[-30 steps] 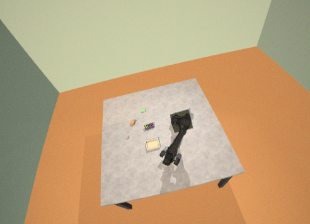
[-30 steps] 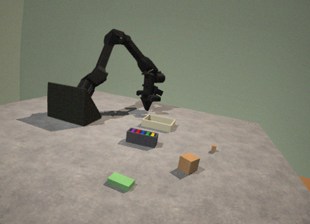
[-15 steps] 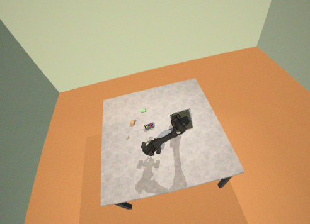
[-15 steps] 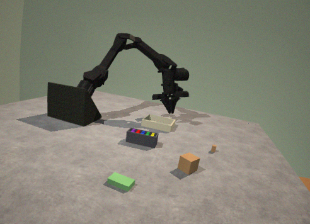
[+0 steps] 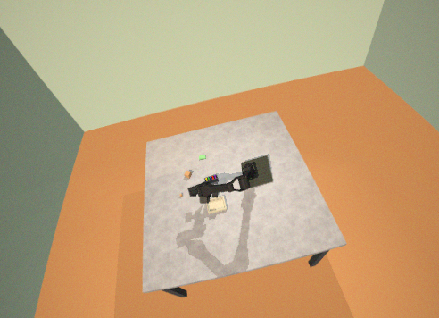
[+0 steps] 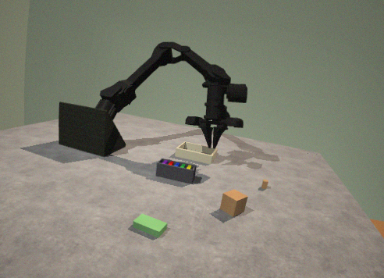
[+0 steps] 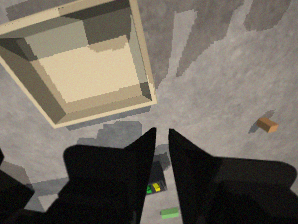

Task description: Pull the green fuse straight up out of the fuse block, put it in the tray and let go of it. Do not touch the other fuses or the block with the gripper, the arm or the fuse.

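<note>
- The jaws [image 6: 213, 144] stand nearly closed with nothing between them, hanging just above the tray's [image 6: 196, 152] near corner.
- The green fuse [image 6: 183, 165] sits in the block [image 6: 176, 172], untouched, among the other fuses.
- Nothing is done yet: opening, approach, grasp, straight pull, transfer and release all remain.

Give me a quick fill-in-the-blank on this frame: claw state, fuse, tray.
1. The claw is shut and holds ____.
2. The green fuse sits in the fuse block, next to the ____ fuse at the row's end.
3. The tray holds ____.
4. The larger loose cube is ____ in colour.

Missing words: nothing; yellow; nothing; orange
</note>
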Controlling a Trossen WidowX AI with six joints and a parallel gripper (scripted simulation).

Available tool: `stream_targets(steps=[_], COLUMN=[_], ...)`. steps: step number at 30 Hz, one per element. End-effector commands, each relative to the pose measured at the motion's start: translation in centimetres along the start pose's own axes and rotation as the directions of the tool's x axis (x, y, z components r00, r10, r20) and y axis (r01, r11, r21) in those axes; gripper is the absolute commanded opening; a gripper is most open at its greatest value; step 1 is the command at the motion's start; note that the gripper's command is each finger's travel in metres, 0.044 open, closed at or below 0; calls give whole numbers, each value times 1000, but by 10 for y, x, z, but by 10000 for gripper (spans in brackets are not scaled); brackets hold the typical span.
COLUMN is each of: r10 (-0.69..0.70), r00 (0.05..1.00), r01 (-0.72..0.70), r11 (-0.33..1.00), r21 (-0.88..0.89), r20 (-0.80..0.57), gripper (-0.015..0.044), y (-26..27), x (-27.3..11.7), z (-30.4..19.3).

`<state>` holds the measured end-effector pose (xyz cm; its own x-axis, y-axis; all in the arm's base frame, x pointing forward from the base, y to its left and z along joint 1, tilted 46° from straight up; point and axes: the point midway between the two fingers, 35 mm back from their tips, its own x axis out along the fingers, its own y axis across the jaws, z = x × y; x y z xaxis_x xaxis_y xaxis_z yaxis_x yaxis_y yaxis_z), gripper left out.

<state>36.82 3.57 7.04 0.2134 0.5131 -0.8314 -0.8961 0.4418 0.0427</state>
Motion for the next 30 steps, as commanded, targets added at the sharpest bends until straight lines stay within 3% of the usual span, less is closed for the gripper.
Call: stream_targets(steps=[1,12,30], r10=[87,175,176], r00=[996,970,969], r01=[-83,-112,-110], r11=[988,936,935], r21=[-133,-333,-338], r20=[28,167,172], gripper=[62,62,62], y=[-13,-2,1], x=[7,15,20], z=[-67,-164,-166])
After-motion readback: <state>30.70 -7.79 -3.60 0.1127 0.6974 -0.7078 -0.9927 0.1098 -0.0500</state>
